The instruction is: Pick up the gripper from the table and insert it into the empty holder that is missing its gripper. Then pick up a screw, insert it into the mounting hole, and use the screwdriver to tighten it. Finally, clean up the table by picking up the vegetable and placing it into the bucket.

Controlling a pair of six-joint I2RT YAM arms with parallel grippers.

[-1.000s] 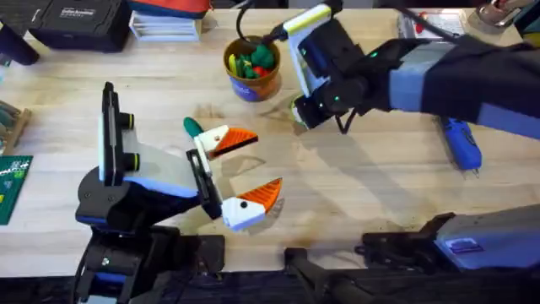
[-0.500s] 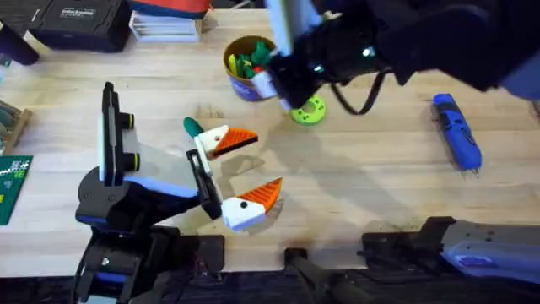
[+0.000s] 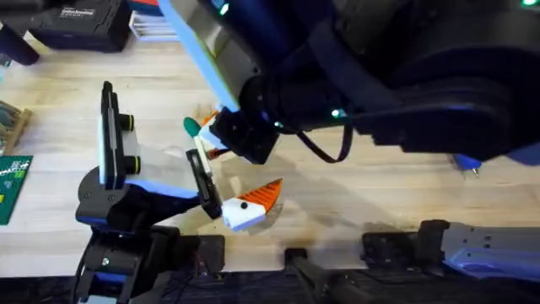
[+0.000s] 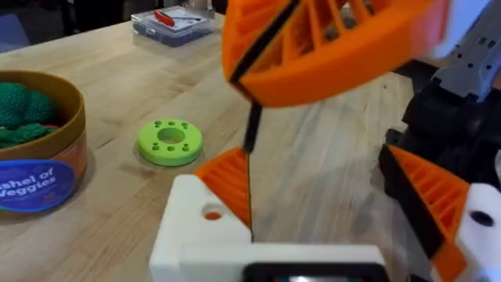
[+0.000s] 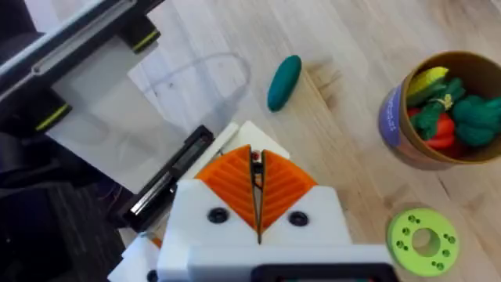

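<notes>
My left gripper [image 3: 232, 173] stands open above the table, its white fingers with orange ribbed pads [image 4: 427, 196] spread wide. My right gripper [image 5: 257, 168] hangs just over the left gripper's farther finger, pads shut on a thin black screw [image 4: 250, 168] that points down at the white finger base with its hole [image 4: 211, 212]. In the overhead view the right gripper [image 3: 238, 135] is dark and blurred. The green vegetable [image 3: 192, 127] [image 5: 283, 81] lies on the table just behind. The bucket [image 5: 438, 110] [image 4: 35, 157] holds toy vegetables. A blue sliver of the screwdriver [image 3: 466, 162] shows at the right.
A lime-green disc with holes [image 4: 170, 141] [image 5: 423, 239] lies beside the bucket. A clear box [image 4: 168, 19] sits at the far edge. A black case [image 3: 76, 21] stands at the back left, and a green circuit board [image 3: 13, 186] lies at the left edge.
The right arm swung from the lime disc leftward and nearer, rising under the camera. It now hangs over the left gripper and covers the bucket and disc overhead. The left arm stayed still.
</notes>
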